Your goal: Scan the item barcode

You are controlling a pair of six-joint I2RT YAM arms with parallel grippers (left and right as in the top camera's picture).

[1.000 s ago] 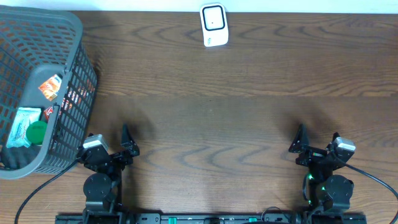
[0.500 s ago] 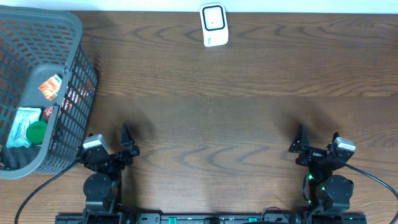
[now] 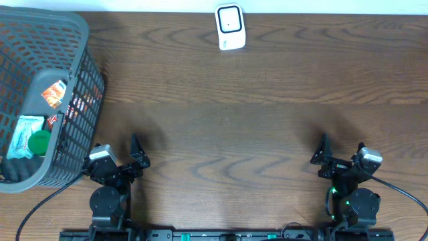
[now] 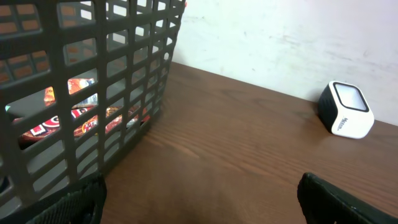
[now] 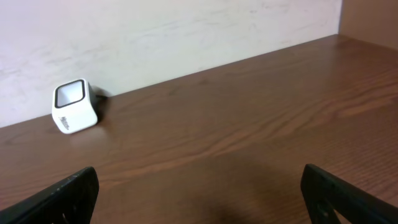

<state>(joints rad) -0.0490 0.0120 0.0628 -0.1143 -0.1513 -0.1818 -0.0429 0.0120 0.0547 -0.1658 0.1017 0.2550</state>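
Grey plastic mesh is walling the basket (image 3: 79,47) along the table's left side, and the candidates for scanning are lying inside it: an orange packet (image 3: 53,94), a white-and-teal pouch (image 3: 22,136) and something under a green cap (image 3: 40,140), probably so that the arm beside them can reach in. Across the brown wooden table (image 3: 267,114), the white scanner (image 3: 229,28) is standing at the far edge near the middle, its window tilting toward both arms. The left gripper (image 4: 199,202) is hovering just beside the basket, jaws spread wide and empty. The right gripper (image 5: 199,196) is likewise gaping, holding nothing, well apart from everything. Nothing is being lifted yet, so fetching one item looks like the first step.
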